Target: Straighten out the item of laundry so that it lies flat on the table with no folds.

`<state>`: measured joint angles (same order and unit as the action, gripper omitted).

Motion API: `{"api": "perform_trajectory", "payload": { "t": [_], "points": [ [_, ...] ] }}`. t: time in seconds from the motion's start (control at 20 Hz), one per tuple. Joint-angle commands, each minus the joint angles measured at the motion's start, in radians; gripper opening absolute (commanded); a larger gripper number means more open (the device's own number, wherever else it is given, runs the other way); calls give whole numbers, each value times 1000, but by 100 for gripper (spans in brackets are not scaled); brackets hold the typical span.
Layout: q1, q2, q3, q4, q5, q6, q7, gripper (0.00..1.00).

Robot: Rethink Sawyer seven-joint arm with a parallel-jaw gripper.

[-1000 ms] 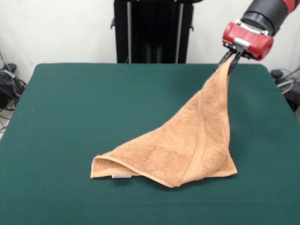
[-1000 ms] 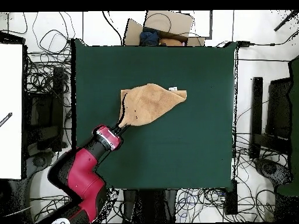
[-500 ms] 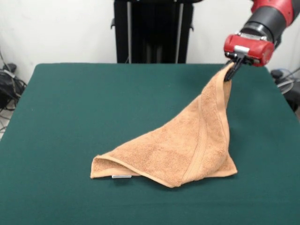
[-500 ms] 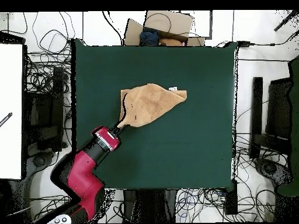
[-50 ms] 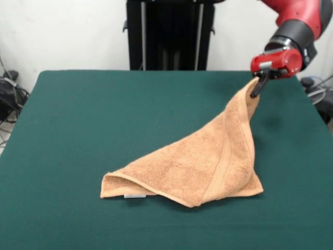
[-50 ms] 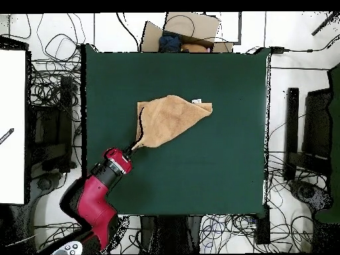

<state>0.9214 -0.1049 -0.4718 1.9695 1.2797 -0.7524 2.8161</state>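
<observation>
Towel [image 5: 208,166]: peach-orange terry, one piece. You see it on the table [image 5: 104,114], right of centre in the front view, toward the near edge. It is not flat. One corner is lifted off the felt at the far right, and the cloth runs down from there in a slanted sheet to a broad base resting on the table. The base stretches from a folded-over left tip to a right corner at the near side. A woven band runs down the raised sheet from the lifted corner to the near edge. A second layer shows under the left tip, where the cloth is doubled. A small white tag [image 5: 135,196] lies at the near edge, just under that left tip, flat on the felt.

Gripper [image 5: 256,89]: red head with dark fingers, on the red and black arm [image 5: 299,21] that enters from the top right. You find the fingers clamped on the towel's lifted corner, holding it above the table's far right part. The fingers point mostly sideways, to the left, and only partly down.

Overhead view: the towel [image 6: 174,118] shows as a rough triangle a little left of the table's middle, its tag [image 6: 196,101] at the upper right. The gripper [image 6: 135,147] meets the towel's lower left point, with the arm [image 6: 93,199] leading off the table's lower left corner.

Table: dark green top, much larger than the towel.
</observation>
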Motion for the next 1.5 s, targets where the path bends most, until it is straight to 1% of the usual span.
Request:
{"api": "perform_trajectory", "payload": {
  "t": [0.05,0.2,0.35,0.5,0.55,0.6,0.85,1.0,1.05,1.15,1.25,1.3,1.35,1.4,1.45,1.5],
  "points": [
    [37,97,244,-22,147,-122,503,0],
    [54,152,284,-69,239,-199,554,0],
    [62,225,337,-139,344,-309,573,0],
    [57,278,401,-203,442,-407,533,0],
    [49,286,433,-222,489,-444,498,0],
    [48,301,445,-237,501,-466,507,0],
    [61,383,461,-286,475,-529,597,0],
    [52,430,470,-334,453,-565,614,0],
    [46,442,481,-357,460,-582,625,0],
    [39,472,476,-400,435,-614,688,0],
    [30,483,473,-415,405,-620,724,0],
    [21,477,488,-417,422,-627,724,0],
    [14,473,509,-427,467,-656,723,0],
    [9,469,519,-429,481,-661,722,0],
    [8,469,523,-432,488,-664,728,100],
    [7,469,523,-435,488,-663,732,100]
  ]
}}
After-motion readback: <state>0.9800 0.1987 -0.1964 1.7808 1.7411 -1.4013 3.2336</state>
